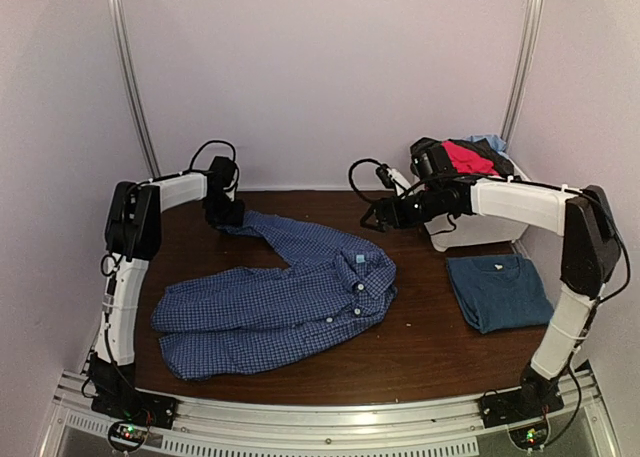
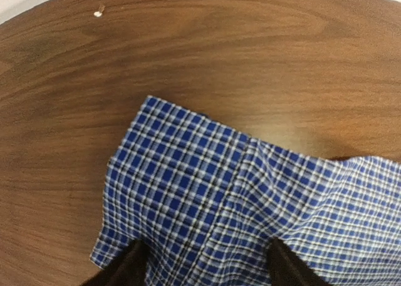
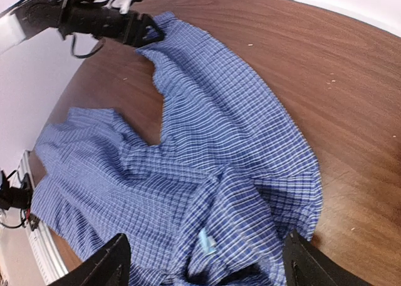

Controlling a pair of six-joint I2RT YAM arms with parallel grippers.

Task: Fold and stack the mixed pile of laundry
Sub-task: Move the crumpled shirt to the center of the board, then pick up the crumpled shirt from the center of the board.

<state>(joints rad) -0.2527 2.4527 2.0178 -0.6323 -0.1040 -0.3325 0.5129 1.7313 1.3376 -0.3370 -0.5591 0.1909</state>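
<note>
The blue-and-white check shirt (image 1: 280, 302) lies spread on the table, one sleeve stretched to the far left. My left gripper (image 1: 226, 215) is at that sleeve's end. In the left wrist view it (image 2: 207, 270) is open, fingers wide apart over the sleeve cuff (image 2: 188, 186). My right gripper (image 1: 376, 215) hovers open over the shirt's collar end; the right wrist view shows it (image 3: 207, 267) above the collar label (image 3: 208, 241). A folded dark-blue T-shirt (image 1: 497, 291) lies at the right. Red (image 1: 466, 158), black and light-blue clothes sit piled in the bin.
A white plastic bin (image 1: 480, 227) stands at the back right, just behind my right forearm. The brown table (image 1: 420, 342) shows bare wood in front of the shirt and between it and the T-shirt. White walls enclose the back and sides.
</note>
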